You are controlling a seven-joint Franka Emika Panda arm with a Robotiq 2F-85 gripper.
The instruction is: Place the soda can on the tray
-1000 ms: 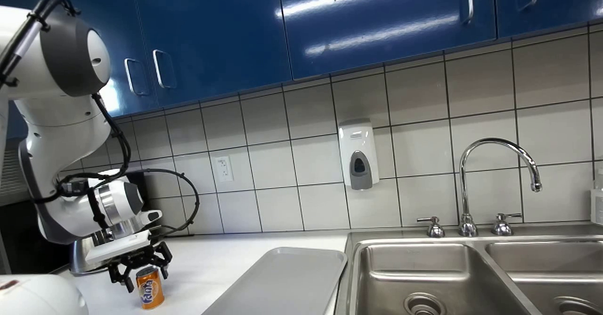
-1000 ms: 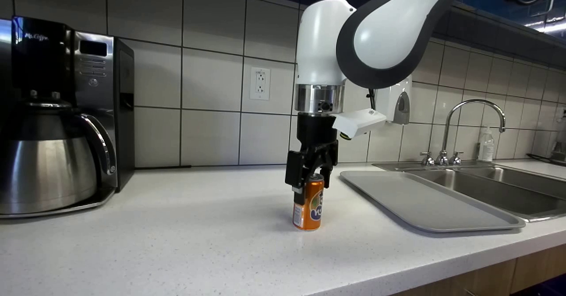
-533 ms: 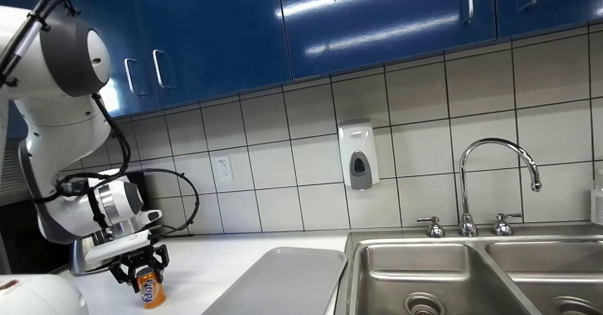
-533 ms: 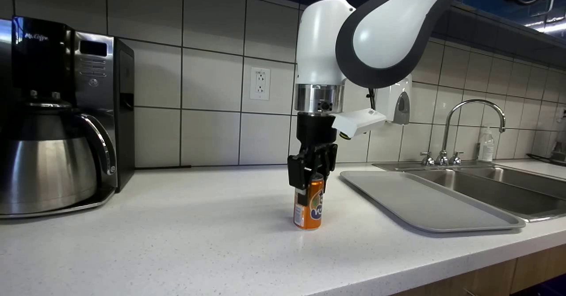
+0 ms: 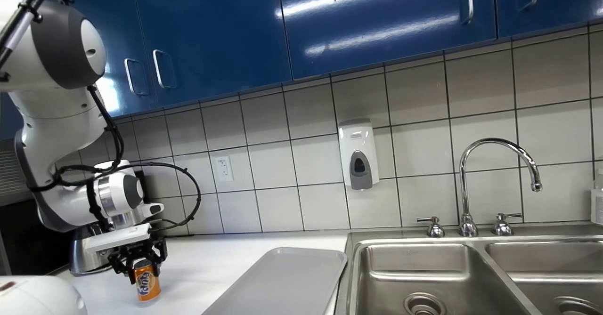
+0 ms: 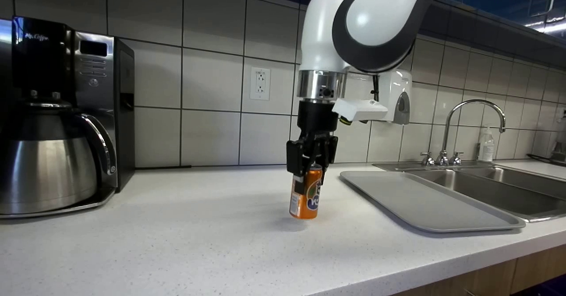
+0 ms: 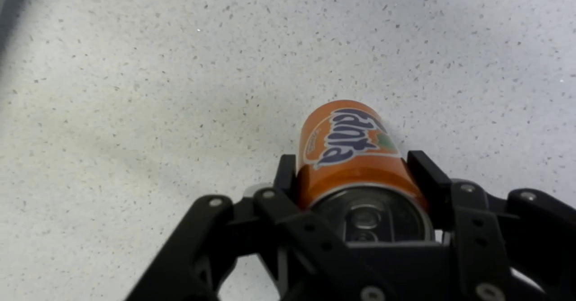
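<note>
Grasping claw [image 6: 311, 184]: it is clenched around the soda can [image 6: 309, 198].
White counter [image 6: 177, 234]: speckled, just below both.
Tray [image 6: 433, 201]: beside the claw, apart.
Tiled wall [image 6: 212, 141]: behind the claw.
Blue cabinets [image 5: 212, 37]: above it.

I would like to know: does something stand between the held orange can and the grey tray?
Nothing visible stands between the soda can and the tray; the can should only need lifting over the tray's low rim.

In both exterior views, left to right: orange cylindrical metal can [image 6: 305, 205] (between black jaws, just above white flat surface [image 6: 177, 234]), grey rectangular tray [image 6: 429, 201], steel double-basin sink [image 6: 495, 194].
</note>
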